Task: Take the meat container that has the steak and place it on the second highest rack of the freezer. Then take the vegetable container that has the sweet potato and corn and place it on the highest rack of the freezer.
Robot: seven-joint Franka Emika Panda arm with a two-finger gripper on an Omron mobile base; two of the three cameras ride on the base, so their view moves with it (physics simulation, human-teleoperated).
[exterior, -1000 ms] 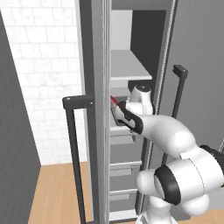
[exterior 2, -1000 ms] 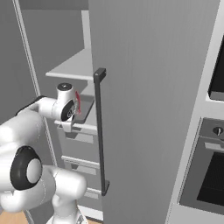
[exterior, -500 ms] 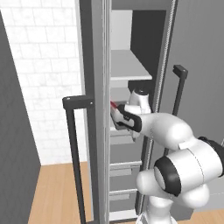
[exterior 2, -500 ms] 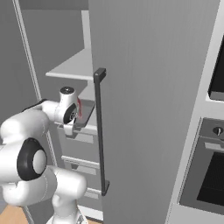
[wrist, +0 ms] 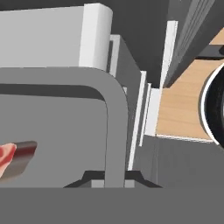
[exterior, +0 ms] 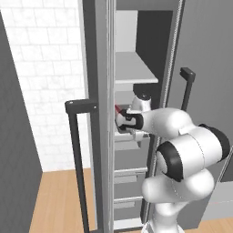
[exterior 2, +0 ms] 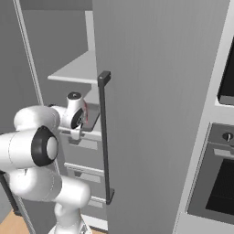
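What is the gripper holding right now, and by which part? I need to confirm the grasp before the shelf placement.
The gripper is shut on the rim of the grey meat container, the steak lying inside.

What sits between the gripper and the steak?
Nothing but bare grey tray floor: in the hand view the gripper clamps the meat container's rim, steak off to the side.

This is a rendered home kitchen. A tall grey freezer [exterior: 102,54] with long black bar handles [exterior 2: 105,137] stands open, showing pale flat shelves [exterior: 134,73] above and grey drawer fronts [exterior: 127,175] below. Beside it sit black-windowed wall ovens [exterior 2: 219,183] in a grey cabinet front, with a white tiled wall [exterior: 50,68] and a light wooden floor [exterior: 59,205].
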